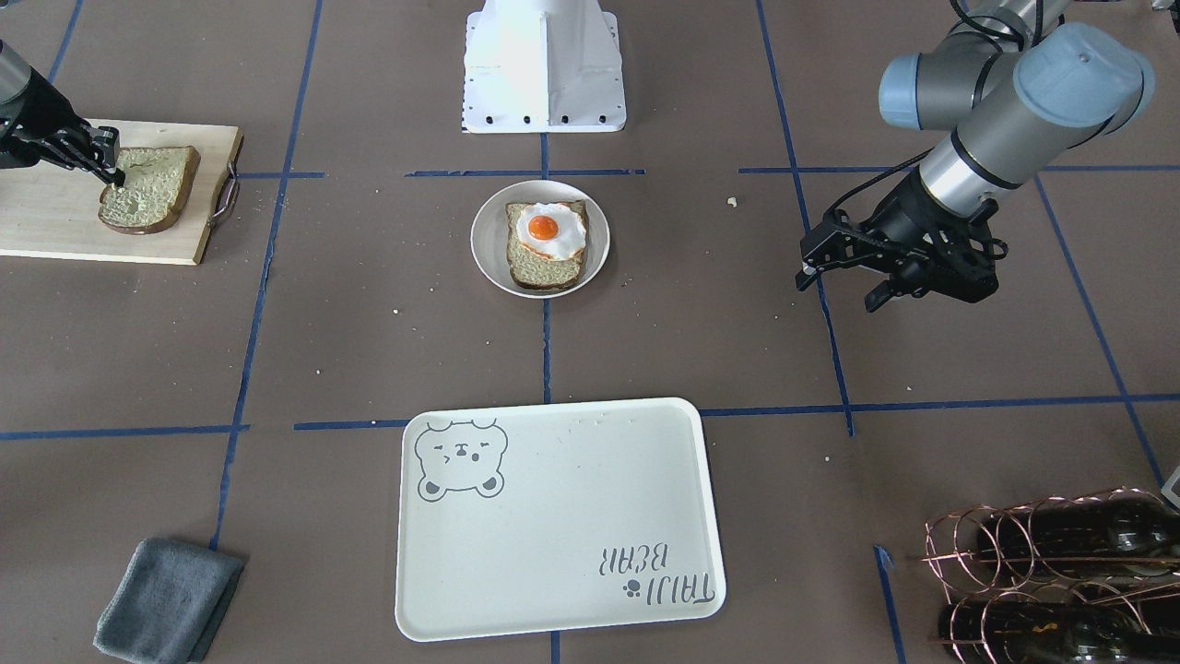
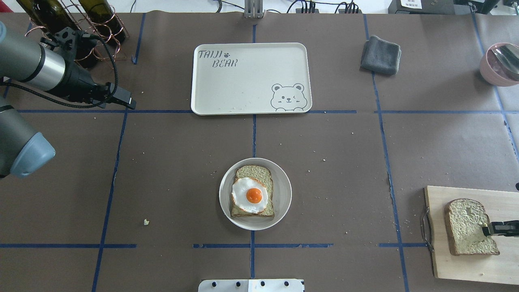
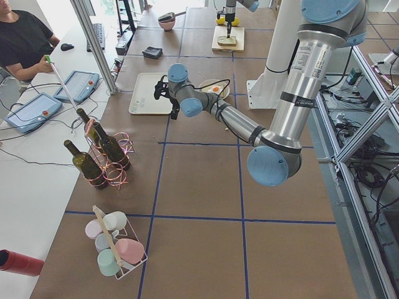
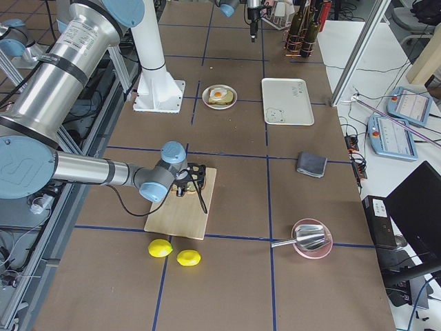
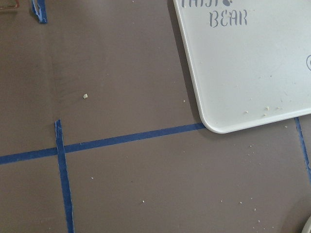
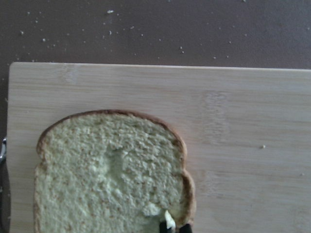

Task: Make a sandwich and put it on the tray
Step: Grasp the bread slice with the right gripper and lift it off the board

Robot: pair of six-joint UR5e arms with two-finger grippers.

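One bread slice (image 1: 544, 267) with a fried egg (image 1: 550, 229) on top lies on a round white plate (image 1: 489, 244) at the table's middle. A second bread slice (image 2: 466, 227) lies on a wooden board (image 2: 458, 263). My right gripper (image 2: 485, 230) is down on that slice, and in the right wrist view its tips (image 6: 175, 227) are pinched on the slice's crust edge (image 6: 107, 179). My left gripper (image 1: 834, 286) is open and empty, hovering above the table beside the tray (image 1: 572, 516), which holds only crumbs.
A folded grey cloth (image 2: 381, 54) lies beyond the tray's right side. Wine bottles in a copper rack (image 2: 73, 20) stand behind the left arm. A pink bowl (image 2: 498, 63) is at the far right. Two lemons (image 4: 173, 253) lie near the board.
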